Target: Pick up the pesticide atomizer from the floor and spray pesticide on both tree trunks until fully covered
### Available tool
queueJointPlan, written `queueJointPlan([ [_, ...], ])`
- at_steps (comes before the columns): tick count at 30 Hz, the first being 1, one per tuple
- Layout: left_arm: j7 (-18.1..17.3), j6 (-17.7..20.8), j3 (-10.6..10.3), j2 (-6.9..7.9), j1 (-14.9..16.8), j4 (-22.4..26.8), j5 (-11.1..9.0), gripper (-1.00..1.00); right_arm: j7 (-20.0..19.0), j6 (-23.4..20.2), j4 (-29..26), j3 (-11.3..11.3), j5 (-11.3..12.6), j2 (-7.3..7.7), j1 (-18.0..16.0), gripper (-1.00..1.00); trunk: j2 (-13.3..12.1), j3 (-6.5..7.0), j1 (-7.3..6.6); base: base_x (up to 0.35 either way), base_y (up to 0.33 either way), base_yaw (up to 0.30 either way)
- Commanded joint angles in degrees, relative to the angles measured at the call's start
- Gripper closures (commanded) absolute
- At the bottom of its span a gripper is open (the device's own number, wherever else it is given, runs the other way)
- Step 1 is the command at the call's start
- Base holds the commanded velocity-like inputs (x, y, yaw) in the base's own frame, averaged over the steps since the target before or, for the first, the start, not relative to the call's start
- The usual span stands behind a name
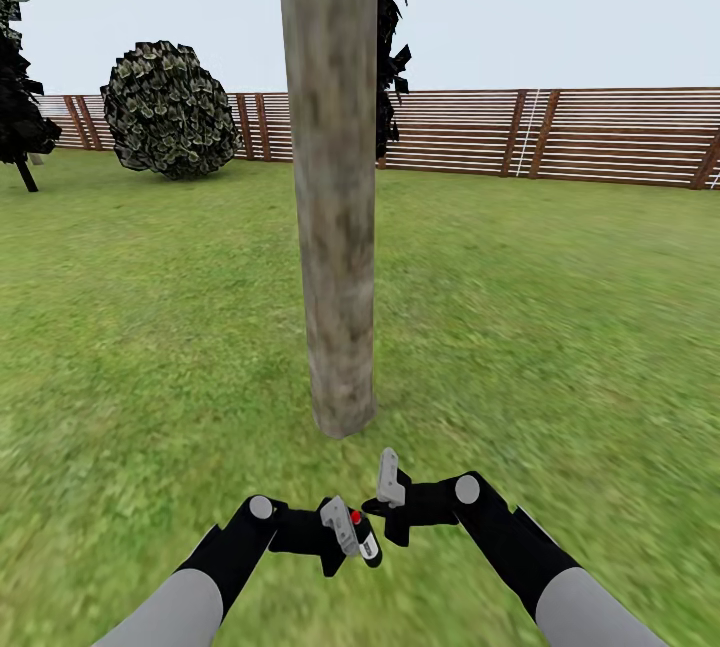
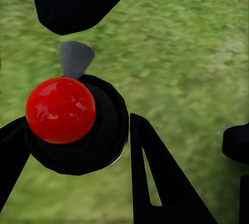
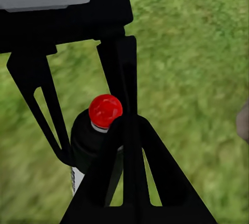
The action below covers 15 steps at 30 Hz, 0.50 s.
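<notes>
Head view: left gripper (image 1: 352,539) grips round-capped black pesticide atomizer (image 1: 362,537).

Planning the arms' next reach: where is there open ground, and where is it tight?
Open grass lies on both sides of the tree trunk, back to the fence. It is tight where left gripper, right gripper and pesticide atomizer bunch.

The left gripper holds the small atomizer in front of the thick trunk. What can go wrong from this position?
1. The atomizer is tiny in the left gripper; it may slip out onto the grass.
2. The right gripper is very near the left one; the two may collide.
3. The tree trunk is wide and only one side faces the robot, so spray may miss the far side.
</notes>
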<state>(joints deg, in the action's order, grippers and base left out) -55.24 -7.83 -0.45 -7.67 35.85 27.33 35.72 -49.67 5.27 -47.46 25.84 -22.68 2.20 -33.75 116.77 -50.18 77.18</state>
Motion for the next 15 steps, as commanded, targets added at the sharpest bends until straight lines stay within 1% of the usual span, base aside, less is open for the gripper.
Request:
queueJointPlan([
  [1, 0.0, 0.0, 0.0, -0.02, 0.0, 0.0, 0.0, 1.0, 0.0, 0.0, 0.0, 0.0, 0.0, -0.05, 0.0, 1.0, 0.0, 0.0, 0.0, 0.0, 0.0, 0.0],
  [7, 0.2, 0.0, 0.0, -0.05, 0.0, 0.0, 0.0, 1.0, 0.0, 0.0, 0.0, 0.0, -0.1, -0.63, 0.0, 1.0, 0.0, 0.0, 0.0, 0.0, 0.0, 0.0],
  [15, 0.2, 0.0, 0.0, 0.07, 0.0, 0.0, 0.0, 1.0, 0.0, 0.0, 0.0, 0.0, -0.1, -0.7, 0.0, 1.0, 0.0, 0.0, 0.0, 0.0, 0.0, 0.0],
])
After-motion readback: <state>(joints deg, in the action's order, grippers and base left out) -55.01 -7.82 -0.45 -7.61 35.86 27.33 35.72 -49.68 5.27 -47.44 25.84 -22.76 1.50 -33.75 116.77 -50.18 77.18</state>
